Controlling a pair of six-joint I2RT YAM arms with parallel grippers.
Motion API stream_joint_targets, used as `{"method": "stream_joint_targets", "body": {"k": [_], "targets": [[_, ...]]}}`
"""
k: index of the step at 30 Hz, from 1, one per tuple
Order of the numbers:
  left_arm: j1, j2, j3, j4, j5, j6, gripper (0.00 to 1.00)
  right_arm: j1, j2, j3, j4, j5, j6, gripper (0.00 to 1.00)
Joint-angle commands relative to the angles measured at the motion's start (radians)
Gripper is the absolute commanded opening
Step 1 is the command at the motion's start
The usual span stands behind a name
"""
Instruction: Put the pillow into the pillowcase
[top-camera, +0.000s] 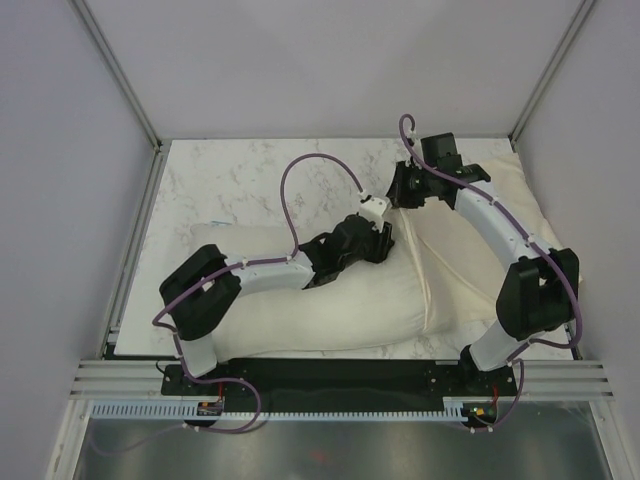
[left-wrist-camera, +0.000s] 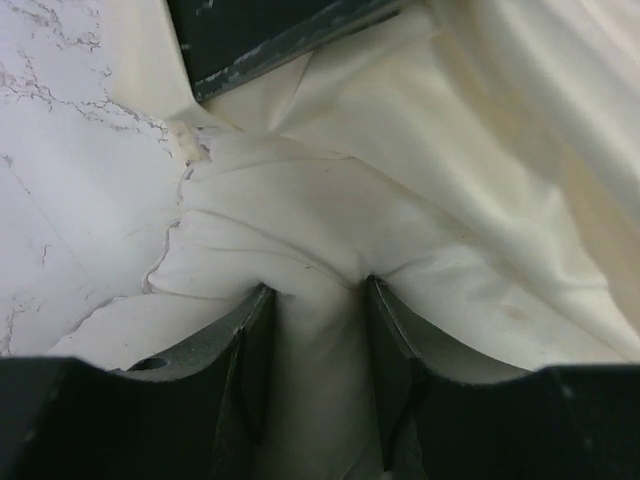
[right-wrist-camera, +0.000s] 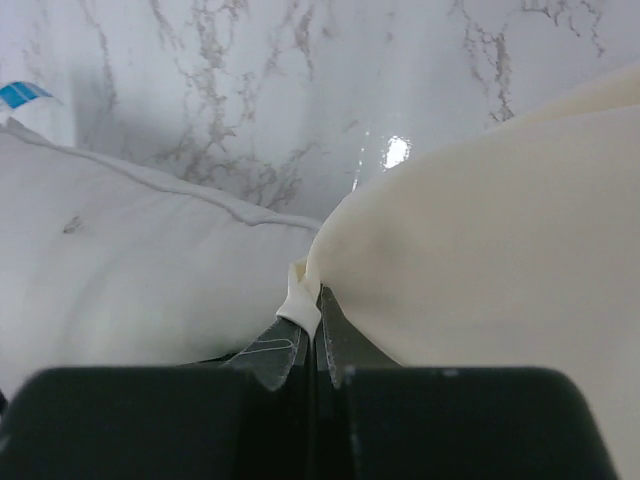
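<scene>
pinching pillowcase (right-wrist-camera: 480, 250) edge, right end effector (right-wrist-camera: 310, 335) beside pillow (right-wrist-camera: 130, 270).

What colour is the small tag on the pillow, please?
The tag is blue; right wrist view.

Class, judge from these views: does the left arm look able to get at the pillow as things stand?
Likely yes: the left fingers are open right at the pillow, with nothing lying over that spot; the right fingers hold the pillowcase edge.
</scene>
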Motion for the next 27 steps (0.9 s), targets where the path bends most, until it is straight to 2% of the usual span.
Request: {"method": "stream_joint_targets", "body": {"k": [1,8,11,13,15,17,23,27], "targets": [[-0.041,0.031,-0.036,-0.117,0.032,-0.084,0.49,0.03,-0.086,-0.004,0.17,-0.174,0.086,0.06],[0.045,-0.144,-0.106,-0.176,0.002,-0.107,0.63,0.028,-0.098,-0.056,0.163,-0.079,0.053,0.05],[0.106,-0.213,-0.129,-0.205,0.041,-0.1,0.67,0.028,-0.103,-0.039,0.132,0.094,0.036,0.05],[0.151,-0.23,-0.141,-0.21,0.129,-0.104,0.7,0.03,-0.095,-0.01,0.1,0.159,0.025,0.06],[0.221,-0.224,-0.134,-0.208,0.239,-0.115,0.73,0.03,-0.09,0.005,0.083,0.224,0.014,0.06],[0.251,-0.204,-0.112,-0.21,0.272,-0.095,0.74,0.03,-0.08,0.03,0.077,0.245,0.008,0.06],[0.26,-0.118,0.016,-0.199,0.301,0.018,0.78,0.028,-0.043,0.09,0.057,0.306,-0.012,0.06],[0.274,-0.071,0.12,-0.159,0.398,0.051,0.82,0.03,-0.021,0.104,0.054,0.351,-0.022,0.06]]}}
